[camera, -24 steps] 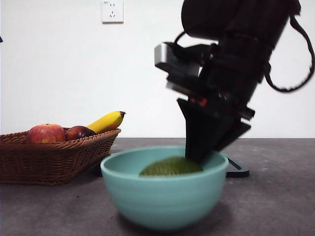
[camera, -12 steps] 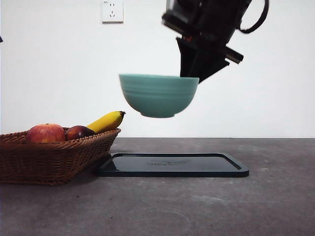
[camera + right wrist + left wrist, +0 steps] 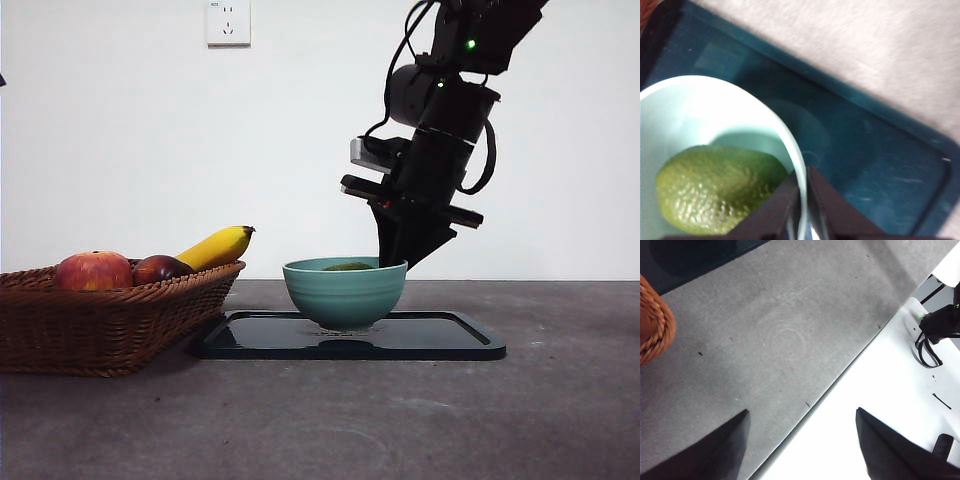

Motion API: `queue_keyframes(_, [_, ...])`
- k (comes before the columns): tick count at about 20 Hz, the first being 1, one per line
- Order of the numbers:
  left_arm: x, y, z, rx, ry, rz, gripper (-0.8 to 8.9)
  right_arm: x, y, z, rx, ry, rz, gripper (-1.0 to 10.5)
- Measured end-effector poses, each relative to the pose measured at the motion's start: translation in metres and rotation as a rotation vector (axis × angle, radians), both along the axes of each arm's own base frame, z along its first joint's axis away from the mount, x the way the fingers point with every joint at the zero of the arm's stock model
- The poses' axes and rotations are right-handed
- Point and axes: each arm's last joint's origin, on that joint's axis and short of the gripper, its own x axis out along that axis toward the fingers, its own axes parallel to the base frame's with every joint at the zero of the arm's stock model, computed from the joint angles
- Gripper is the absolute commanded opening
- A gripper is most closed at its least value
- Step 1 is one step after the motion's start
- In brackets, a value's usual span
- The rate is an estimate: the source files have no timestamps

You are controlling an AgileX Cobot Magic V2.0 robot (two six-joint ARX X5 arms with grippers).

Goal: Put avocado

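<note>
- Right gripper (image 3: 801,207) is pinching the rim of the teal bowl (image 3: 345,291), jaws nearly closed.
- Avocado (image 3: 715,187) is lying inside the bowl, which is held just above the dark tray (image 3: 440,335).
- Left gripper (image 3: 802,445) is hanging over the table (image 3: 780,335), jaws wide apart, holding nothing.

A black jointed arm (image 3: 440,130) is seen, fitted with green indicator lights, looping black cables, a grey bracket, and tapered black jaws.

Green avocado (image 3: 715,187) in teal bowl (image 3: 345,292), black tray (image 3: 440,338).
</note>
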Motion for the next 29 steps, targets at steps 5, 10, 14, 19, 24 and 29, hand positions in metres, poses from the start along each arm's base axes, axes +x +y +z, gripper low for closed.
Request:
queue_keyframes(5, [0.0, 0.0, 0.0, 0.0, -0.001, 0.0, 3.42, 0.003, 0.002, -0.01, 0.003, 0.018, 0.005, 0.1])
queue_keyframes(10, [0.0, 0.0, 0.0, 0.0, 0.0, 0.0, 3.42, 0.003, 0.003, -0.01, 0.003, 0.017, 0.008, 0.8])
queue_keyframes(14, [0.0, 0.0, 0.0, 0.0, 0.0, 0.0, 3.42, 0.001, 0.003, -0.01, -0.001, 0.031, 0.006, 2.0])
queue_keyframes(19, [0.0, 0.0, 0.0, 0.0, 0.0, 0.0, 3.42, -0.008, -0.004, 0.019, -0.029, -0.023, -0.022, 2.0])
queue_keyframes(24, [0.0, 0.0, 0.0, 0.0, 0.0, 0.0, 3.42, -0.05, -0.023, 0.095, 0.011, -0.094, -0.02, 2.0])
queue_keyframes(29, [0.0, 0.0, 0.0, -0.003, -0.006, 0.0, 3.42, -0.12, -0.036, 0.167, 0.08, -0.196, 0.038, 2.0])
